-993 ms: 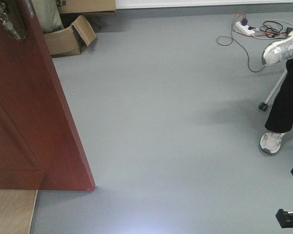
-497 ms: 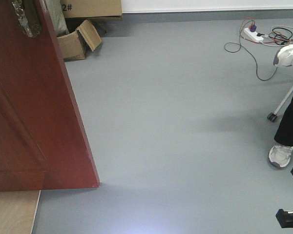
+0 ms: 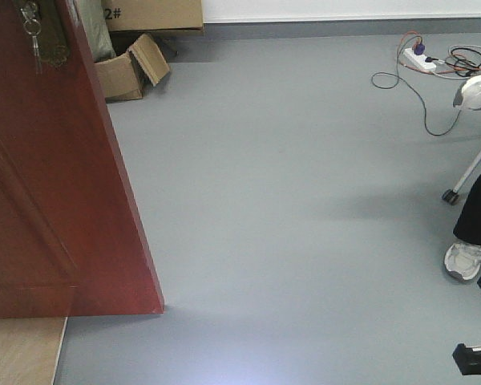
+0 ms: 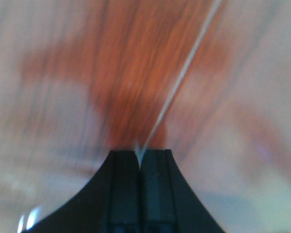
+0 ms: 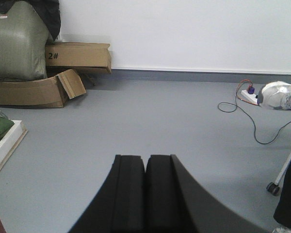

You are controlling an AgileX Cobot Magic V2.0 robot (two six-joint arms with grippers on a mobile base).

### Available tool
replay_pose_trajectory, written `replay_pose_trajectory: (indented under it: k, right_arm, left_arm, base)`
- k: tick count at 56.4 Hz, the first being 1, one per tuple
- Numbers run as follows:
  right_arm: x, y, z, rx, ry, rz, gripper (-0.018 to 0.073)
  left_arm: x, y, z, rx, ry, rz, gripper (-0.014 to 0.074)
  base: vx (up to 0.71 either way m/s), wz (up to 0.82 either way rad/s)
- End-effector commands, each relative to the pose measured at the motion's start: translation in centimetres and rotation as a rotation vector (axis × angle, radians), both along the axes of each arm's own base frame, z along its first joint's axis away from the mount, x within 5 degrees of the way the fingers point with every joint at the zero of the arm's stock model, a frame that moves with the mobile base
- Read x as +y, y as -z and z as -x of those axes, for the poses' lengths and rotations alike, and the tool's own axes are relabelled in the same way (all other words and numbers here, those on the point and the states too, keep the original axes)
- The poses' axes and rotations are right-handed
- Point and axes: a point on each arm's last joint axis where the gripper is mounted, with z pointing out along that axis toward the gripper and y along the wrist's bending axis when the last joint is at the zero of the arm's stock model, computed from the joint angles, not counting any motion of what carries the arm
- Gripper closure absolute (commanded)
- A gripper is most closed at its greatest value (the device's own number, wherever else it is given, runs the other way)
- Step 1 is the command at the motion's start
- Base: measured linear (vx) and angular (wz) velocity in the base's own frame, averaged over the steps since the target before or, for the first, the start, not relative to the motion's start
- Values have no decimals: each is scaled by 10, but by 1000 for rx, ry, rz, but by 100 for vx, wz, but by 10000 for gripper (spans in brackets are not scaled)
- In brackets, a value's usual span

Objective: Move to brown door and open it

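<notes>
Standing ajar at frame left, the brown door (image 3: 56, 176) is filling about a third of the view; left gripper (image 4: 138, 162) and right gripper (image 5: 145, 167) are both sitting pressed together.

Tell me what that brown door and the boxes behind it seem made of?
The door looks like wood with a glossy reddish-brown varnish: it has a recessed panel and sheen, though veneer is possible. The boxes look like plain matte cardboard, with bent flaps.

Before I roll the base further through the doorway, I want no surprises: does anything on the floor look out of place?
Yes. A power strip with loose cables trails across the grey floor at the far right, near a seated person's shoe. A torn-open cardboard box sits beside the brown door.
</notes>
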Motion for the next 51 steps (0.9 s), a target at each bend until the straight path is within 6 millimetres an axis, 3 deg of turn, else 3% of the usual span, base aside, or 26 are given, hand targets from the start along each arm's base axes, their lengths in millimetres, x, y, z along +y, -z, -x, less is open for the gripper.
replay_pose_trajectory:
  k: [1,31,42,51]
  right_arm:
    - [0,-7,-1,-93,0,5,559]
    - [0,-7,-1,-93,0,5,559]
    - [0,-7,-1,-93,0,5,559]
    - [0,-7,-1,-93,0,5,559]
  left_arm:
    - [-8,-32,19,-138,-20,11,600]
    - [-8,-31,20,-130,-26,2,600]
    - [-30,-42,43,-69,14,-134,600]
    - [-52,-59,68,-126,-28,-271,600]
  base:
    - [0,0]
    - [0,0]
    - [0,0]
    - [0,0]
